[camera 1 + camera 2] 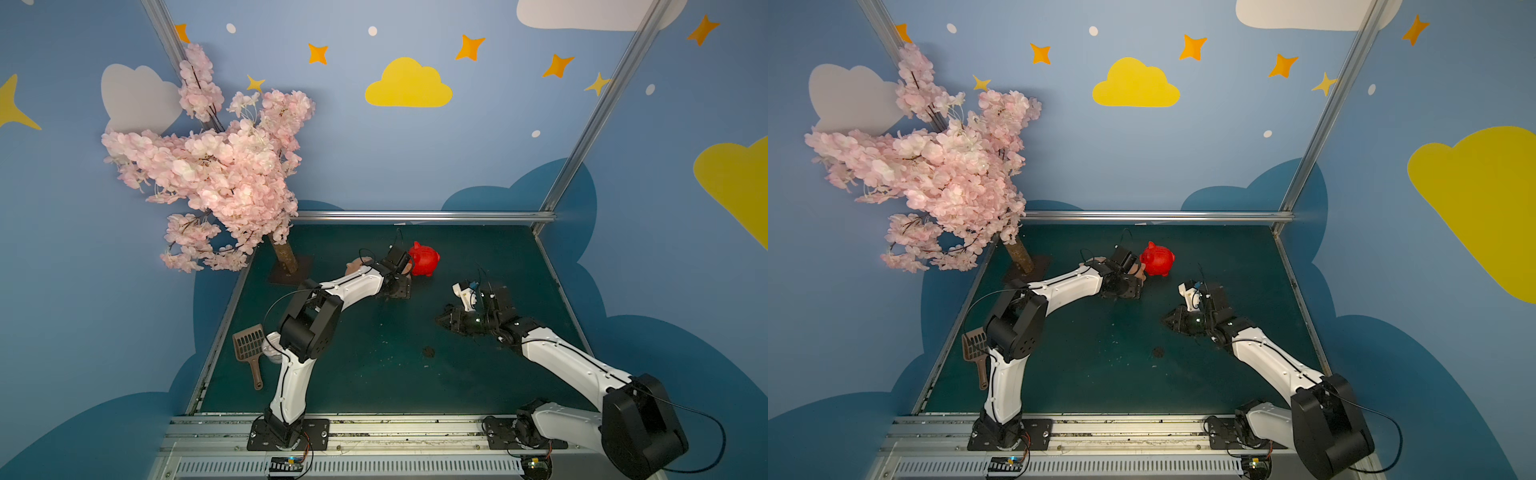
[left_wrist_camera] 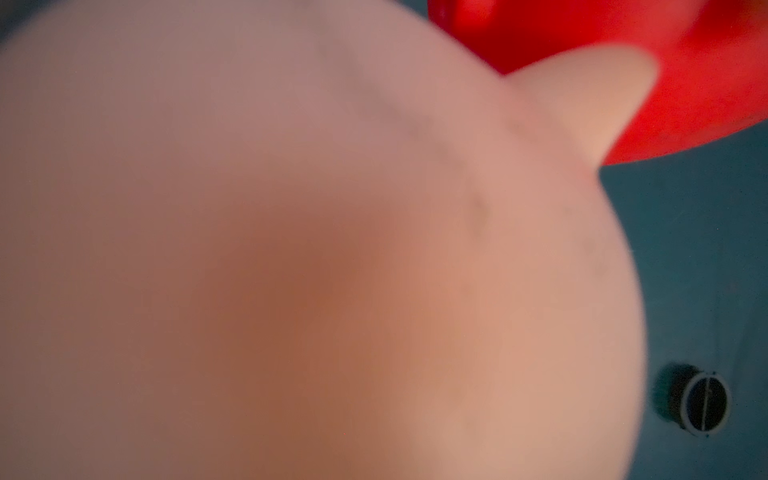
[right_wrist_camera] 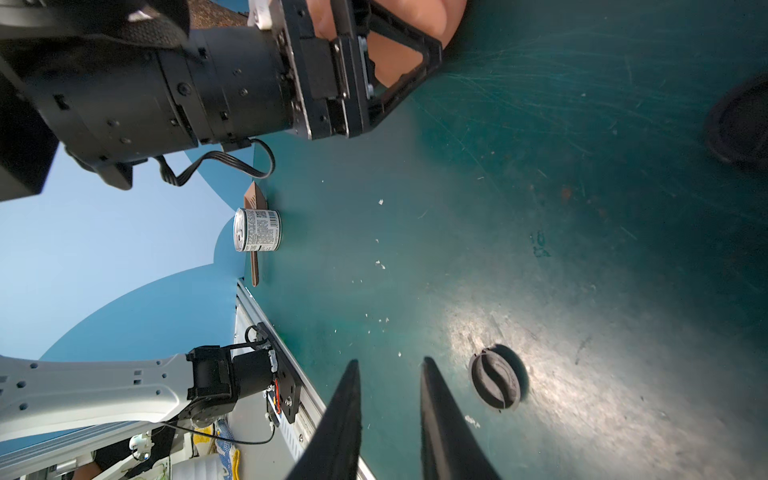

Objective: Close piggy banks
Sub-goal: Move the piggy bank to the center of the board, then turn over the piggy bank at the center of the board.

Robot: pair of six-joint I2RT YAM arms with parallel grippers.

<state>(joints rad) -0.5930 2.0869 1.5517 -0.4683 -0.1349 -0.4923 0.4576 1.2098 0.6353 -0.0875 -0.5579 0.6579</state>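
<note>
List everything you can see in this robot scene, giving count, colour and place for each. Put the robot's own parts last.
red piggy bank: one, glossy red, far middle of the mat.
held peach piggy bank: one, peach-tan, in the left gripper, beside the red one.
second peach piggy bank: one, peach-tan, behind the left forearm.
dark plug: one, black, on open mat near the right gripper.
pale-rimmed plug: one, dark, on the mat past the held pig; cannot tell if it is the same plug.
scoop: one, brown, left edge of the mat.
can: one, silver, beside the scoop.
blossom tree: one, pink, back left corner.
mat: one, dark green.
left gripper: shut on the held pig.
right gripper: open, empty.
</note>
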